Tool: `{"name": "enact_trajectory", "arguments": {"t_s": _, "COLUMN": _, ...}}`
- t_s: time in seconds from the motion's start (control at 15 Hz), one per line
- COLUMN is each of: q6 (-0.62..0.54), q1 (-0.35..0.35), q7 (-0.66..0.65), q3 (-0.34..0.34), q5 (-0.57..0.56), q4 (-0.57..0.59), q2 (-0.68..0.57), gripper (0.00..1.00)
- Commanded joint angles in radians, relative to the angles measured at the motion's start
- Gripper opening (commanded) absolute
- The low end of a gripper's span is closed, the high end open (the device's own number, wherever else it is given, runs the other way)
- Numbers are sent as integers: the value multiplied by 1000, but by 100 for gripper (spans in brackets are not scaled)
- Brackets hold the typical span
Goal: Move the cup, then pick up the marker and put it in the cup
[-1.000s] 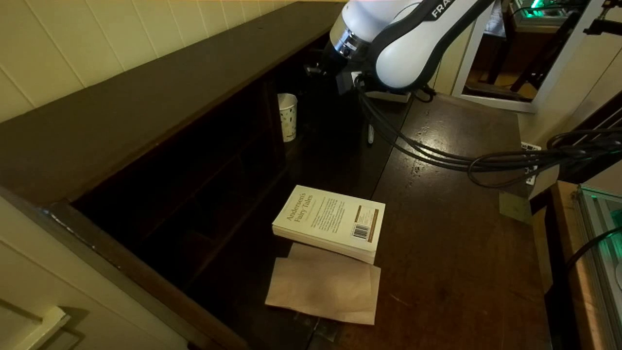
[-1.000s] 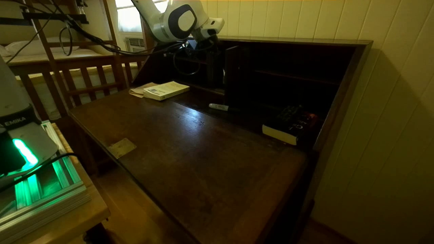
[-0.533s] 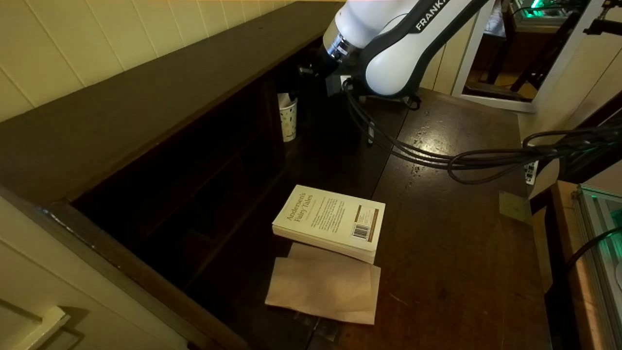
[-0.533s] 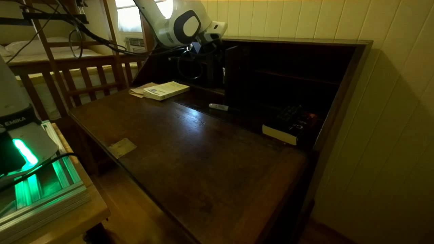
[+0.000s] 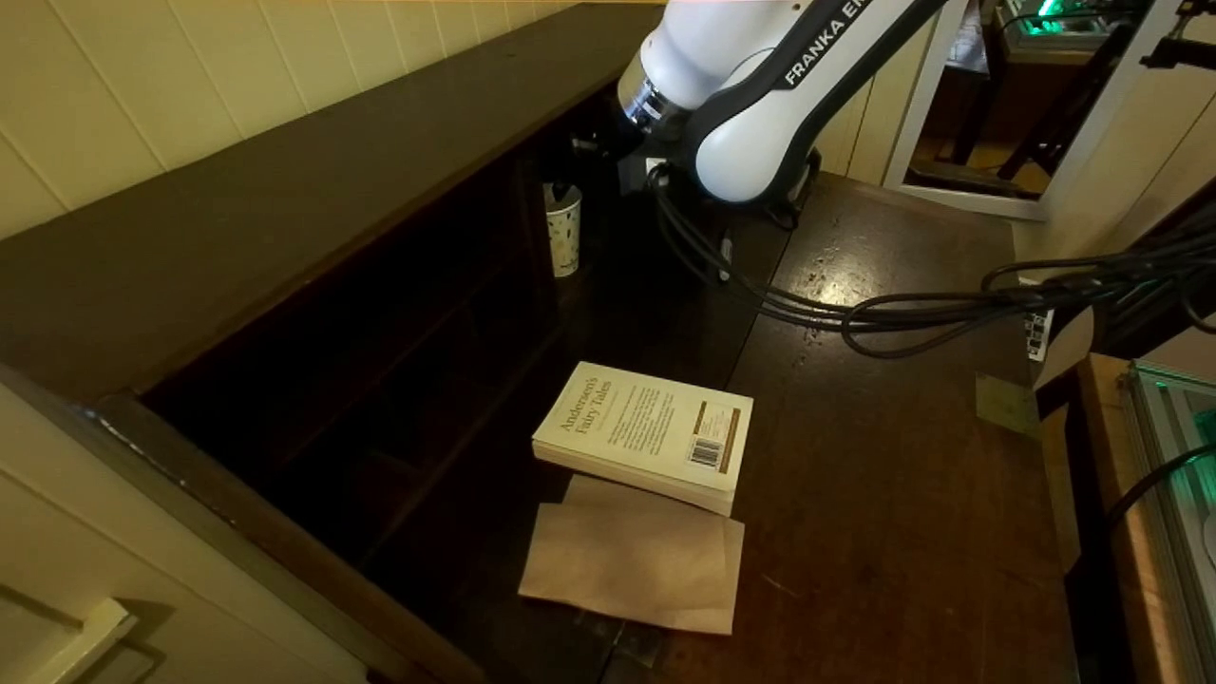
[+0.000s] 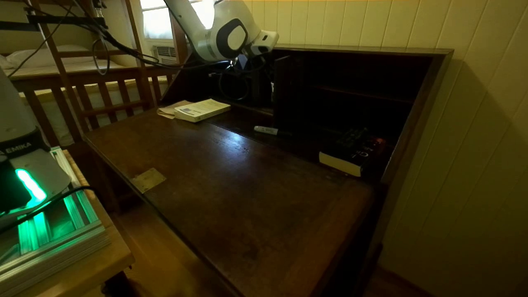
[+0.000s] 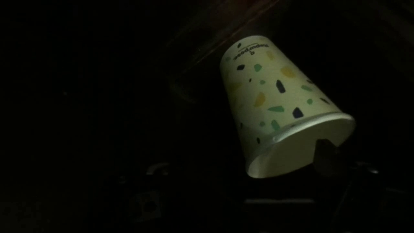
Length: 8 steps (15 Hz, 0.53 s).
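- The claw (image 5: 576, 180) looks released, its jaws apart; a dark fingertip (image 7: 326, 157) overlaps the mouth of the cup (image 7: 275, 94), touching or not I can't tell.
- That cup stands upright just beside a divider (image 6: 282, 93); "Repurpose" reads upside down in the wrist view.
- Marker (image 6: 266, 130) on the desk (image 6: 231, 198), print too small to read.
- White book (image 5: 646, 432): "Andersen's Fairy Tales", barcode.
- Arm (image 5: 746, 152): "FRANKA".

There's room over the front of the surface (image 6: 239, 198), but a wooden divider (image 6: 282, 91) stands just beside the paper cup (image 5: 565, 237).
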State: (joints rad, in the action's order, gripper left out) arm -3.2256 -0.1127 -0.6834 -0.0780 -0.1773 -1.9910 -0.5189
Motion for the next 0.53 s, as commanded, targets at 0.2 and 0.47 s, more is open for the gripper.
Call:
{"name": "enact_trajectory", "arguments": {"t_s": 0.2, "q6": -21, "q1": -1, "q7": -49, "q3": 8, "q5": 21, "q4": 52, "q2": -45, "gripper": 69}}
{"name": "enact_trajectory", "arguments": {"t_s": 0.47, "q6": -14, "q1": -7, "q7": -56, "q3": 14, "q5": 18, "q4": 54, "q2": -48, "gripper": 41}}
